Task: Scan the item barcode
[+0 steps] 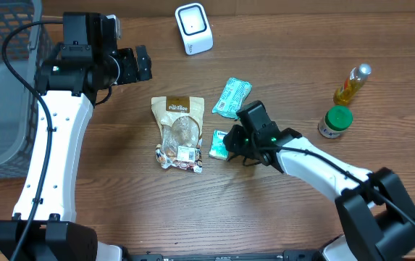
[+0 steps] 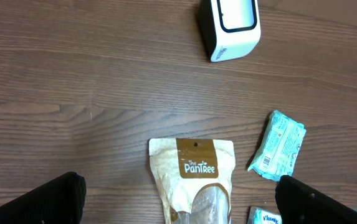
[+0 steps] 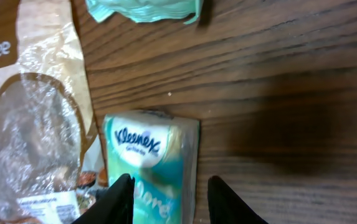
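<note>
Kleenex pack: between right gripper fingers, long axis along them.
Right jaws: part-open, straddling (not visibly pinching).
Left gripper: wide open, farther off.

**Three views: one high, one midway, one close**

The overhead camera looks straight down on the whole brown wooden bench, with the far edge at the top of the frame and both arms in sight. The left wrist camera hangs well above the bench toward its far edge, facing down, with the left fingers in its bottom corners. It shares with the overhead the white boxy scanner, the brown-and-cream snack pouch and the teal crinkled packet. The right wrist camera sits very near the bench's middle. The right fingers show at its bottom edge and a pale green tissue pack fills much of the frame; edges of the pouch and packet appear there too.
</note>
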Robot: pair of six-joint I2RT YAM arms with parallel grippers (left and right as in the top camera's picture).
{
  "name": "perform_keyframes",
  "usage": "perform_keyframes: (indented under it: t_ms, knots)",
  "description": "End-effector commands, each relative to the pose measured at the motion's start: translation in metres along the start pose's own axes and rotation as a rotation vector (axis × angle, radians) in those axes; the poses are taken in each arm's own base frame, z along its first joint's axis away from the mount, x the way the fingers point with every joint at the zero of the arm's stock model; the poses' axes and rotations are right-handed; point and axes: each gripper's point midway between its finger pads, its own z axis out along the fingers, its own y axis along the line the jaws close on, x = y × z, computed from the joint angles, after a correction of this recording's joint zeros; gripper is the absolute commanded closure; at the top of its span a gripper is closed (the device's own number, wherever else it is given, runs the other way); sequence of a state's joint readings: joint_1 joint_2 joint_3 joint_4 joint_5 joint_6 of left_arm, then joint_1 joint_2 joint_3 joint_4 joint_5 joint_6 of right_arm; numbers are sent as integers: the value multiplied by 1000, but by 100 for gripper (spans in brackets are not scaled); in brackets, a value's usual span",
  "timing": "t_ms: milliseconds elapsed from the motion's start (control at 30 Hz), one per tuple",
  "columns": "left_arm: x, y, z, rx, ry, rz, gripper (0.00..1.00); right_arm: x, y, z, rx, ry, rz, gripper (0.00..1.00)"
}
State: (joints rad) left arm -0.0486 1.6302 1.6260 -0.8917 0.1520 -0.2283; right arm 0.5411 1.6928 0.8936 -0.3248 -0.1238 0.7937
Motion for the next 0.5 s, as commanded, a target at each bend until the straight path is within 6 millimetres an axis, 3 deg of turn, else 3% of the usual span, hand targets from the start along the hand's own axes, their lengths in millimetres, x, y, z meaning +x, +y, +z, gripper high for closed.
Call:
perform_keyframes:
  t_ms: [0,133,467]
  knots:
    - [-4,-2,-3,0,-14,29,0,7,-4,13,-1,37,22,65]
    - [-4,-2,-3,0,-13,28,0,9,7,15,-59,56,-13,65]
    - [-4,-2,-2,0,-13,28,0,11,-1,18,-23,59,1,65]
